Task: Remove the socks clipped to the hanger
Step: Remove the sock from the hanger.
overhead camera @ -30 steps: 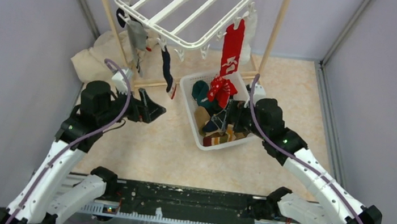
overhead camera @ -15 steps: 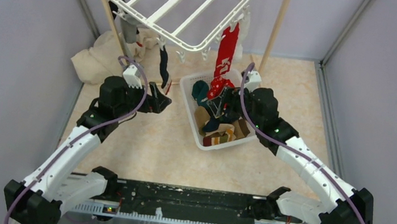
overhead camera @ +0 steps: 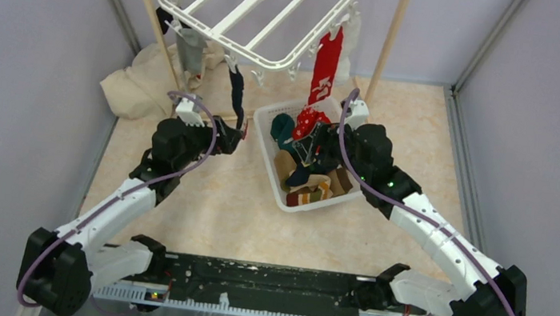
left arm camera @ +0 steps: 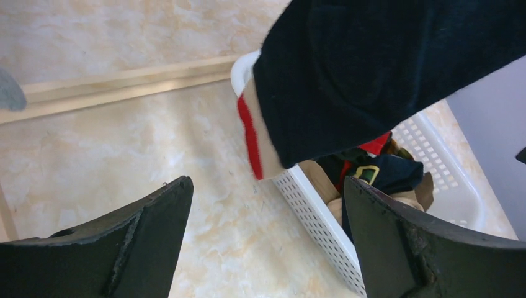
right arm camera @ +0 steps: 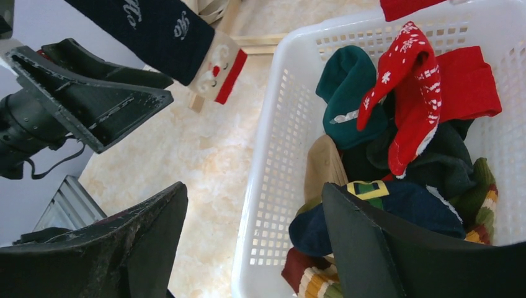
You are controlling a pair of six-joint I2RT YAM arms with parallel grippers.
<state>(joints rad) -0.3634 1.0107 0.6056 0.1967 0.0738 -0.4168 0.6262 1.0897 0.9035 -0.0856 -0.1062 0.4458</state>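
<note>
Left gripper [overhead camera: 235, 131] has closed in beneath the upper-centre navy sock [overhead camera: 234, 96], jaws spread; straddle its red-trimmed end, pinch firmly, tug downward.

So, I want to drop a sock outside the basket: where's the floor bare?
Bare floor: between the basket and the arms' bases, and right of the basket to the wall. Crowded: inside the basket, and under the hanger by the cloth heap.

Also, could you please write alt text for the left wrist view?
A dark navy sock with a red-edged cuff hangs just ahead of the wide-open left gripper, not yet gripped. Behind it, a white basket holding other socks sits on a pale marbled surface.
</note>
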